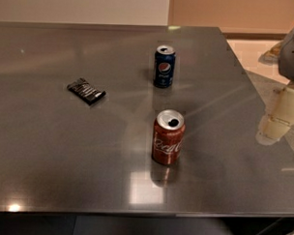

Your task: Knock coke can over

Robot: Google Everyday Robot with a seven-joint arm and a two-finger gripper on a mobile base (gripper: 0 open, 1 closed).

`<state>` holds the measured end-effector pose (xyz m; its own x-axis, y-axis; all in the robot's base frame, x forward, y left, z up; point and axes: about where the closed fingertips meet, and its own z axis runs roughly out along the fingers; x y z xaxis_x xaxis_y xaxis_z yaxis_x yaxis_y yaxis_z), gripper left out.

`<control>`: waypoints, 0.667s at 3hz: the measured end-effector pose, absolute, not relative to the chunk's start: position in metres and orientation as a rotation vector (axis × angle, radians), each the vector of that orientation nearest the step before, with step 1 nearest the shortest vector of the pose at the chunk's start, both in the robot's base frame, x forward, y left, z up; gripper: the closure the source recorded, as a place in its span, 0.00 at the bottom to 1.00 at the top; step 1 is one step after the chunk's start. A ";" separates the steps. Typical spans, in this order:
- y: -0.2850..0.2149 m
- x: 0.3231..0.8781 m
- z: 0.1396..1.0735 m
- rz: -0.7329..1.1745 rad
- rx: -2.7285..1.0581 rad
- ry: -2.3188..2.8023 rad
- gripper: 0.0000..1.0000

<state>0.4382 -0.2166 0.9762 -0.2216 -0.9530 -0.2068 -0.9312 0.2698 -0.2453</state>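
The coke can (168, 143) is standing upright on the table (49, 150), long axis vertical, top up. The gripper (276, 121) is hovering well right; it is open.

The arm (293, 47) is seen only in part at the right edge of the view, where a grey segment is cut off by the frame near the top corner. Below it, the cream-coloured gripper (272, 129) is held angled downward and slightly leftward, with its rounded lower end reaching furthest into the view. It is partly cropped by the right border.
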 end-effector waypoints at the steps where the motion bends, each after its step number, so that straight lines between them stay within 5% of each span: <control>1: -0.216 0.439 0.977 -0.092 -1.718 2.231 0.00; 2: -0.198 0.446 0.972 0.028 -1.736 2.185 0.00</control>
<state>0.4456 -0.1983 0.9724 -0.1887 -0.9409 -0.2811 -0.9479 0.2494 -0.1984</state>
